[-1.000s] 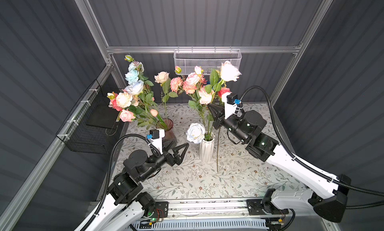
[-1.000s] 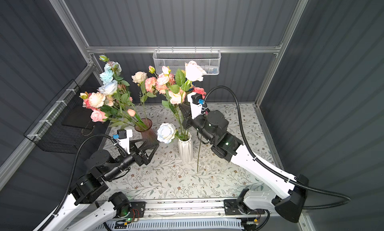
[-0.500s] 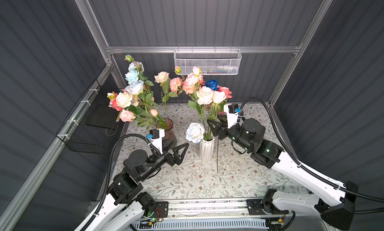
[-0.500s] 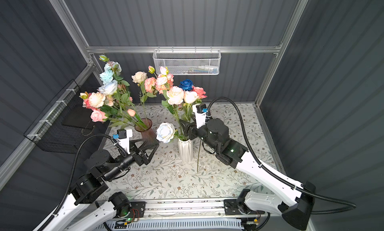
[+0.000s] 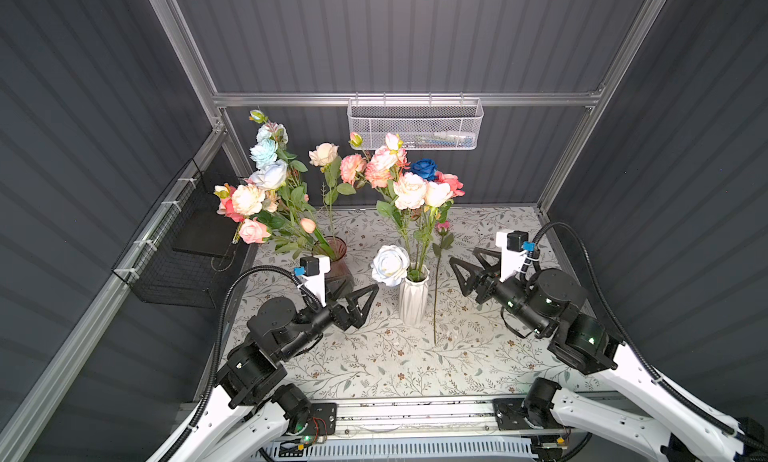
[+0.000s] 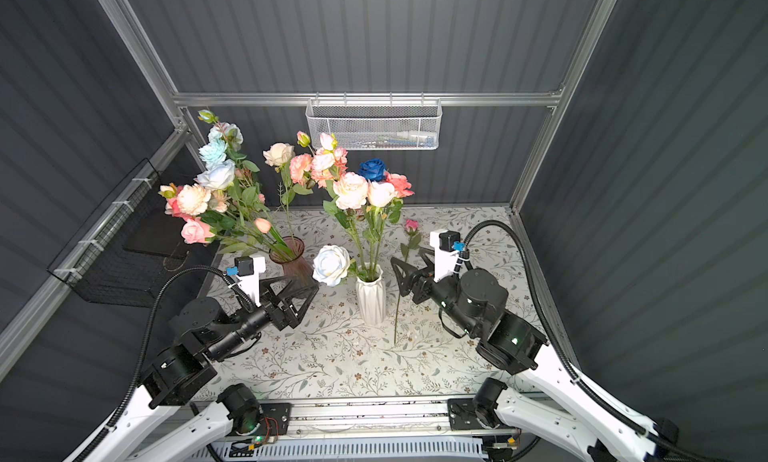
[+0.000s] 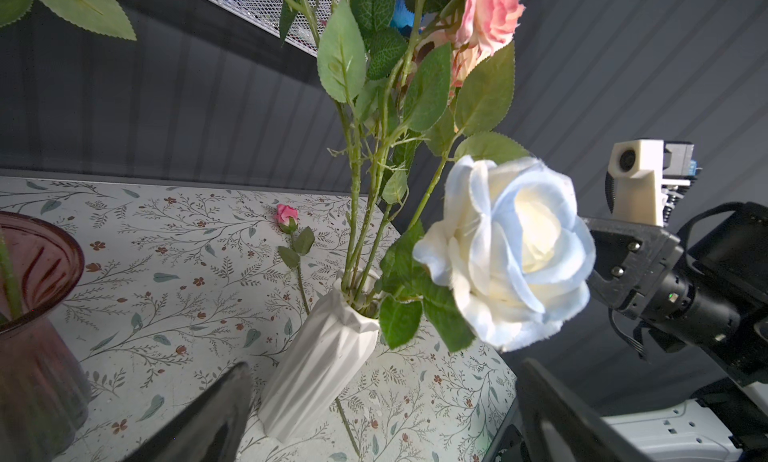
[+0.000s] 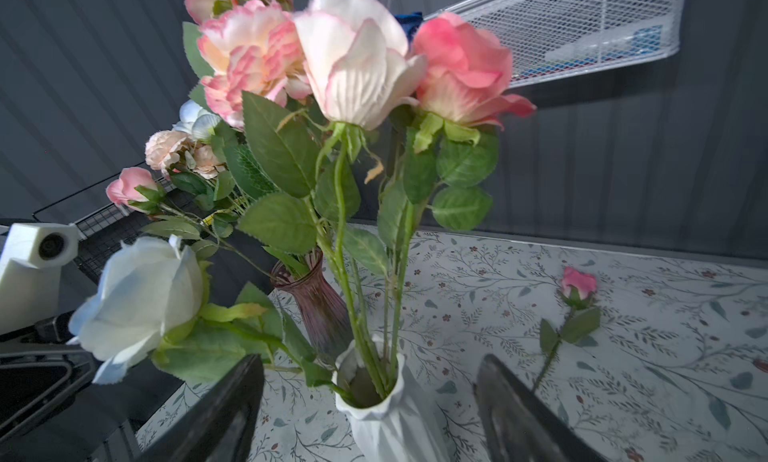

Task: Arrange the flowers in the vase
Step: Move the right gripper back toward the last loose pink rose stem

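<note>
The floral-patterned tabletop (image 5: 374,368) covered the floor of the dark-walled cell. Over its left side the left hand (image 5: 358,290) hung with its fingers spread wide and nothing between them, pointing toward the white vase (image 5: 413,300). Over the right side the right hand (image 5: 463,255) was also spread and empty, near the vase but apart from it.

The larger bunch of flowers (image 5: 270,190), with pale blue, cream and pink heads, leaned out of a pink glass vase (image 5: 340,252) at the back left. A second bunch (image 5: 411,190) stood upright in the white vase near the middle of the tabletop. It was peach, cream and pink, with one dark blue rose (image 5: 424,169) at the back.

A pale blue-white rose (image 5: 390,265) drooped low over that vase's rim on its left side, its stem in the vase. A single pink bud (image 5: 443,226) on a long stem lay flat on the tabletop just right of the white vase, between it and the right hand.
</note>
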